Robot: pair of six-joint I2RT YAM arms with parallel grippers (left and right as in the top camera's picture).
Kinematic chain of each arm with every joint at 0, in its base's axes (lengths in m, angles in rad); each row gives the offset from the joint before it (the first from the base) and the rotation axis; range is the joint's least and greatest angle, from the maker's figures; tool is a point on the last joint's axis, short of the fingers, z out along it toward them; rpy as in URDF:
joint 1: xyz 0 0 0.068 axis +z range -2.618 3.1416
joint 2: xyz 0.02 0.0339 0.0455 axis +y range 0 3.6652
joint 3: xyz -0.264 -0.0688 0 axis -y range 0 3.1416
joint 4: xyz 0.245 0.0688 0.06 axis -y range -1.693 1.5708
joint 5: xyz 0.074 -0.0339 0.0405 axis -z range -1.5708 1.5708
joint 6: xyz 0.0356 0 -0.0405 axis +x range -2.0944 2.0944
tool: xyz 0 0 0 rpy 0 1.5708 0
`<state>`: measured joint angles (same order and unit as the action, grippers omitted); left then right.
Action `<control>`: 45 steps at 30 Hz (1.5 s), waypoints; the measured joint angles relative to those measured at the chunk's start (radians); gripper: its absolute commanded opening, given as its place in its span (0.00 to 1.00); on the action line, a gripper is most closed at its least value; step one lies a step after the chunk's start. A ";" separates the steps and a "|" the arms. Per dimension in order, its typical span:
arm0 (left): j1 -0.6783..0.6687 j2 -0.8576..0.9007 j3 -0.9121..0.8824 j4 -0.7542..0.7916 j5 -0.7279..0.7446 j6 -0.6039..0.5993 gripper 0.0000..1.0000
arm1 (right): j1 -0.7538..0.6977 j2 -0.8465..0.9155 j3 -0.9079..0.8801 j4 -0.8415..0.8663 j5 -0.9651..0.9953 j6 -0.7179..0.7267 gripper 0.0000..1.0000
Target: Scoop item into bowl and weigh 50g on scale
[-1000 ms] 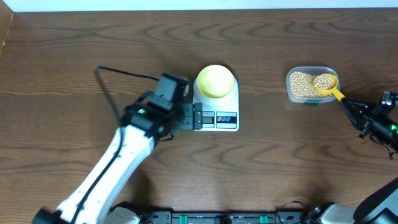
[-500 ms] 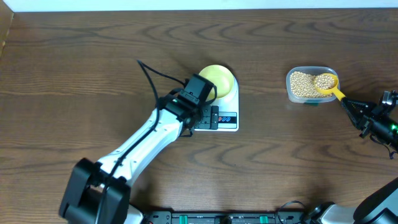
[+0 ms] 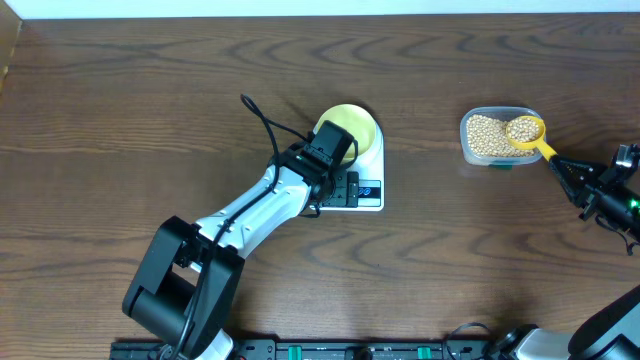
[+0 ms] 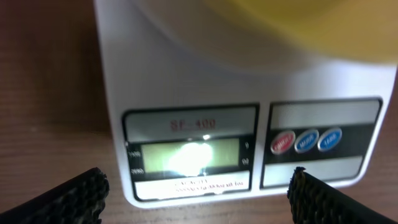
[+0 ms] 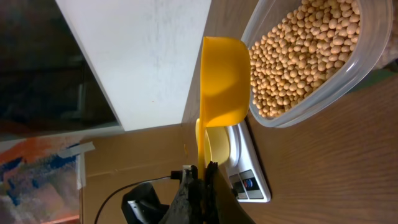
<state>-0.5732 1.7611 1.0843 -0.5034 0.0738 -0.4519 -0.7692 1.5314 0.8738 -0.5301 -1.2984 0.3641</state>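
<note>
The white scale (image 3: 374, 160) sits mid-table with the pale-yellow bowl (image 3: 359, 124) on its platform. My left gripper (image 3: 334, 188) hovers open low over the scale's front edge. In the left wrist view its fingertips (image 4: 79, 194) straddle the lit display (image 4: 189, 154), with the scale's buttons (image 4: 306, 141) to the right. At the right, tan beans (image 3: 483, 133) fill a clear tub (image 3: 497, 162). My right gripper (image 3: 566, 172) is shut on the handle of a yellow scoop (image 3: 524, 130), whose bean-filled cup rests over the tub. The scoop (image 5: 224, 81) and beans (image 5: 311, 50) show close up.
A black cable (image 3: 258, 112) loops from the left arm beside the scale. The right wrist view shows the tub's wall (image 5: 348, 81), the scale (image 5: 249, 180) and the left arm (image 5: 143, 199) far off. Bare wood table surrounds everything.
My left arm has swung right and forward, bringing its open gripper from beside the scale's left edge to over the display. The right arm and scoop have not moved.
</note>
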 measured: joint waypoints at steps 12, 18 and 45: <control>-0.023 0.023 0.000 0.052 -0.029 -0.026 0.94 | 0.000 0.000 0.000 0.000 -0.002 0.000 0.01; -0.024 0.023 0.000 0.060 -0.058 -0.045 0.94 | 0.000 0.000 0.000 0.000 -0.004 0.000 0.01; -0.026 0.072 0.000 0.083 -0.079 -0.047 0.94 | 0.000 0.000 0.000 0.000 -0.004 0.000 0.01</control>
<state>-0.5995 1.8332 1.0843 -0.4206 -0.0055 -0.4984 -0.7692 1.5314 0.8738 -0.5297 -1.3022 0.3641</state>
